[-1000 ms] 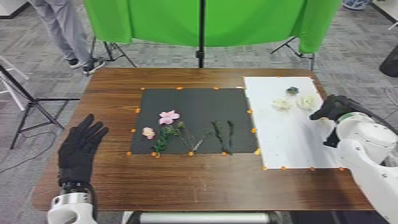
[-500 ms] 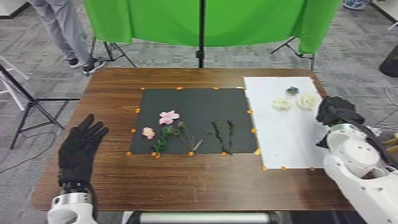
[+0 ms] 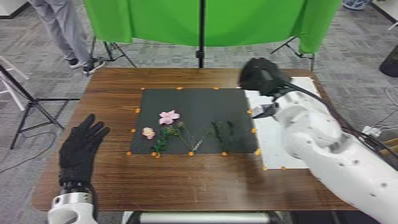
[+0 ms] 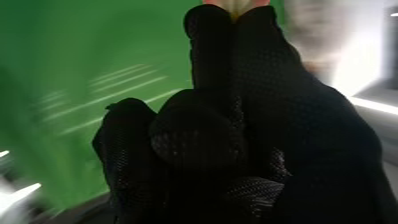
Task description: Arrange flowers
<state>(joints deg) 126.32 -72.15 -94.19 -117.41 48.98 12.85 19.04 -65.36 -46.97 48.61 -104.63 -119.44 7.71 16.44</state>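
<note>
The right hand (image 4: 266,85) is empty, raised near the white sheet (image 3: 275,151), presumably so petals stay uncrushed. Pink flowers (image 3: 169,117) are spread on the black mat (image 3: 202,102); the left hand (image 3: 78,152), fingers straight, is kept clear.

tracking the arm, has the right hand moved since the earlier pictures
Yes: in the head view, the right hand went leftward from the right edge of the white sheet to its far left corner.

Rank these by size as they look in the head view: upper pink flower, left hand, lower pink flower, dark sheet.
1. Dark sheet
2. Left hand, perhaps enlarged by nearness
3. Upper pink flower
4. Lower pink flower
</note>
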